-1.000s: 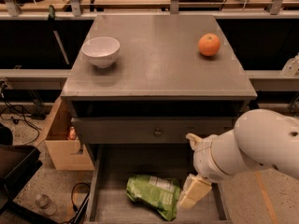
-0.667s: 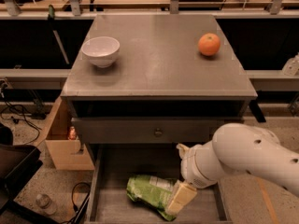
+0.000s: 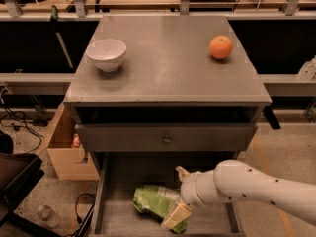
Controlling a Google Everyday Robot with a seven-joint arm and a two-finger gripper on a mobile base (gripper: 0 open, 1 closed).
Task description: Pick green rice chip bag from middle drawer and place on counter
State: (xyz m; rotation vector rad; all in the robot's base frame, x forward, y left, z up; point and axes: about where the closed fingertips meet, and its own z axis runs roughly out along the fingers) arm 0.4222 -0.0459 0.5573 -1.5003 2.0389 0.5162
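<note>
The green rice chip bag (image 3: 154,201) lies crumpled on the floor of the pulled-out middle drawer (image 3: 116,220), at the bottom of the camera view. My gripper (image 3: 178,194) reaches in from the right on a white arm and is open. One finger (image 3: 181,173) stands behind the bag's right end and the other finger (image 3: 176,216) lies over its front right corner. The counter (image 3: 168,68) is the grey cabinet top above.
A white bowl (image 3: 106,54) stands at the counter's back left and an orange (image 3: 220,47) at its back right. A shut drawer front with a round knob (image 3: 167,139) overhangs the open drawer. A cardboard box (image 3: 69,154) and a bottle (image 3: 47,214) are on the floor at left.
My arm has moved down and slightly left across the drawer, bringing the gripper from beside the bag onto its right end. The bag has not visibly moved.
</note>
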